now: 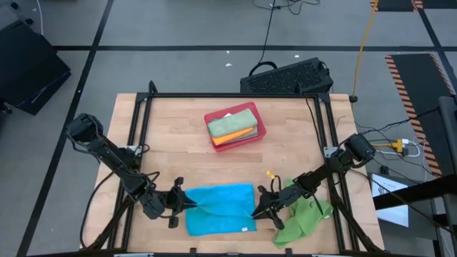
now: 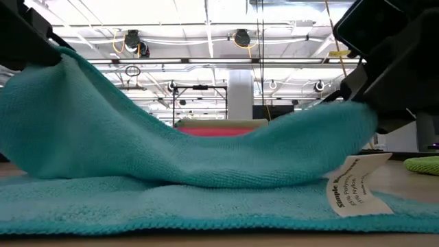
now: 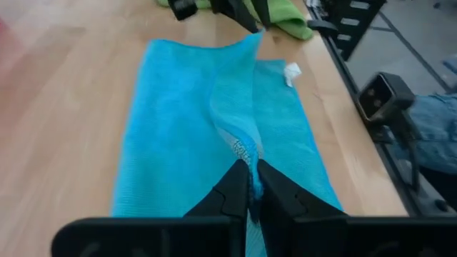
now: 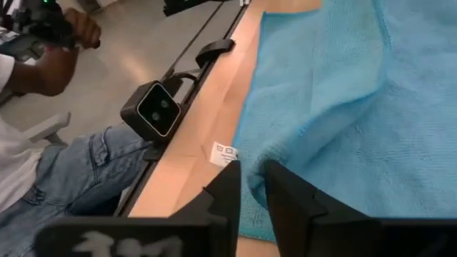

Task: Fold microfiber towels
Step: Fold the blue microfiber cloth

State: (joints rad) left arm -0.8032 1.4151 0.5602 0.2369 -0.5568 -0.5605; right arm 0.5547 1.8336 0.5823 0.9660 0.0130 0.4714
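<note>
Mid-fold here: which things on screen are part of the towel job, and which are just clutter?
Job: bright blue towel held by left gripper and right gripper; bright green towel; folded towels in red tray.
Clutter: black case, cables.

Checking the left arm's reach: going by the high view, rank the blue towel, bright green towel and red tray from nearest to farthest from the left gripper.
1. Blue towel: at the left gripper, front middle.
2. Red tray: behind, table centre.
3. Bright green towel: front right.

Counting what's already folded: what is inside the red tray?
The red tray holds a stack: a sage green towel on top, an orange towel edge showing beneath it. A grey towel lower in the stack also shows.
</note>
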